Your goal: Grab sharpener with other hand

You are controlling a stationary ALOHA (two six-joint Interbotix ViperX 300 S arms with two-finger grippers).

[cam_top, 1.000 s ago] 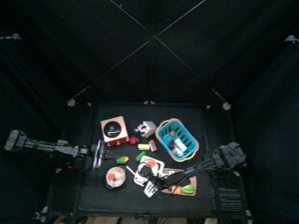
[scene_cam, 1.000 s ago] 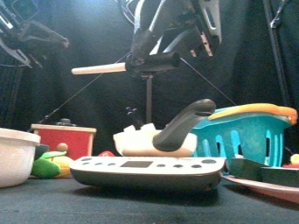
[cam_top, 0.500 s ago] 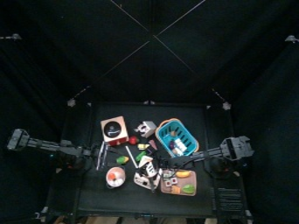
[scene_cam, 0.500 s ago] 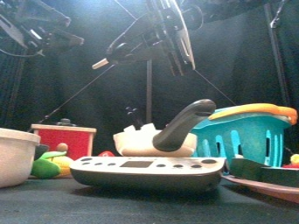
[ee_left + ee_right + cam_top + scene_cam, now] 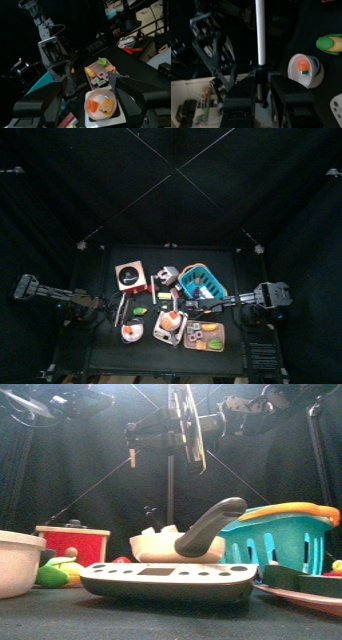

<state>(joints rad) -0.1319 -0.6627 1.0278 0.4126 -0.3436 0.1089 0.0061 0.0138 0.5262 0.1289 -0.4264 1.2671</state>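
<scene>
Right gripper jaws clamp the sharpener; left gripper jaws released

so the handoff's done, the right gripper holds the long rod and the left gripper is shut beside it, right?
Not quite. The left gripper is open: the left wrist view shows its jaws spread wide with nothing between them. The rest stands: in the right wrist view the right gripper is closed on the long rod.

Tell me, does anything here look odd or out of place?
The long white sharpener lies about level in mid-air, clamped in the right pincer. The left pincer gapes wide, empty. Nothing looks spilled or broken.
</scene>
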